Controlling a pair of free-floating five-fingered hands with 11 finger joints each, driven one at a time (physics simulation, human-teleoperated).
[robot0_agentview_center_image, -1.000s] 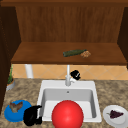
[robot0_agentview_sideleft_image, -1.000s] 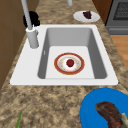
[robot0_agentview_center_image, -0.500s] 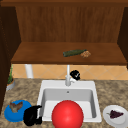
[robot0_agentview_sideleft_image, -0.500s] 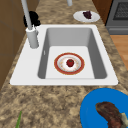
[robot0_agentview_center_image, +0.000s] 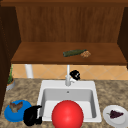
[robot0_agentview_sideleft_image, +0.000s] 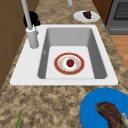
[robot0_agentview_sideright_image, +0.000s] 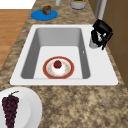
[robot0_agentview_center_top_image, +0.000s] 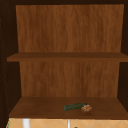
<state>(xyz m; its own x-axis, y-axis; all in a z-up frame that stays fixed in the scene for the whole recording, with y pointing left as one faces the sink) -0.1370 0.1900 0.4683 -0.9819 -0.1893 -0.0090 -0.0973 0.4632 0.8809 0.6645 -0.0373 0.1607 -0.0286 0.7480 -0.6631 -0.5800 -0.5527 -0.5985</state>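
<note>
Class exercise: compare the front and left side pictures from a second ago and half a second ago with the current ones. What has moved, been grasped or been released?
Nothing has visibly changed. The right robot hand is at the faucet as before, the left robot hand sits by the blue plate, and the plate with the red fruit lies in the sink.

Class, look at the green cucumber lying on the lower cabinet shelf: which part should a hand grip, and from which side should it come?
Probably the cucumber's middle, from the open front: it lies lengthwise across the shelf, a brown lump crowds its right end, and the cabinet's back wall closes off the rear.
</note>
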